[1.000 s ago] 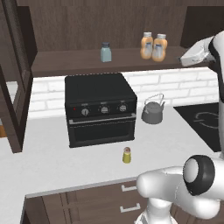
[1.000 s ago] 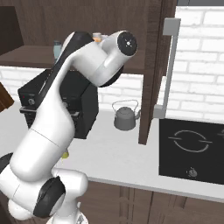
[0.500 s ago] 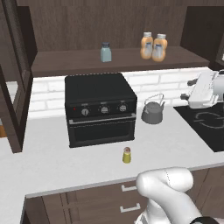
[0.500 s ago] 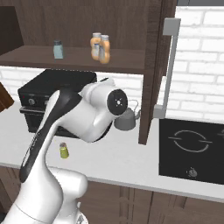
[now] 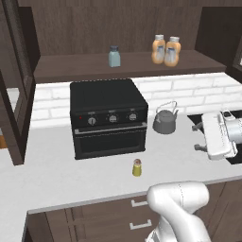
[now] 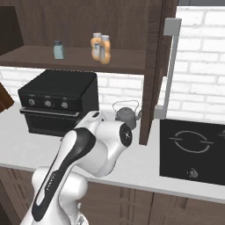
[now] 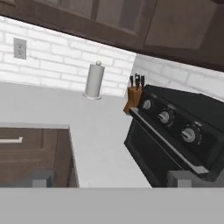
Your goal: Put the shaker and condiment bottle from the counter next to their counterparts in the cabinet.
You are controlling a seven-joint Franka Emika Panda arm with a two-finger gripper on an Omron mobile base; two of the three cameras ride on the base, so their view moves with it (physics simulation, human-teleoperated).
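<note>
The shaker (image 5: 136, 168) stands upright on the counter (image 5: 56, 179), near its front edge and just in front of the black toaster oven (image 5: 108, 117). It is a short yellow-green cylinder with a brownish-orange cap, standing free of everything around it, so it looks easy to reach from above or from the front.

On the cabinet (image 5: 118, 28) shelf, 2 rounded orange bottles (image 5: 166, 50) with pale caps and whitish labels stand touching side by side toward the right end. Judged from that pairing, the condiment bottle has already joined its twin. The pale blue-grey shaker (image 5: 114, 56) stands alone further left on the shelf, with bare wood on both sides, which leaves room for the yellow-green one next to it.

The gripper (image 7: 111, 178) hangs low over the counter's right part, beside the dark cooktop (image 6: 193, 151). Its 2 small grey fingers (image 7: 42, 179) rise well apart at the bottom of the hand view, spread and holding nothing. That camera looks along the counter past the oven's knobs toward a knife block (image 7: 134, 95) and a white paper-towel roll (image 7: 95, 80) by the brick wall, though the roll is too soft in the picture to be sure of. A grey metal kettle (image 5: 165, 120) sits near the back edge, right of the oven.
</note>
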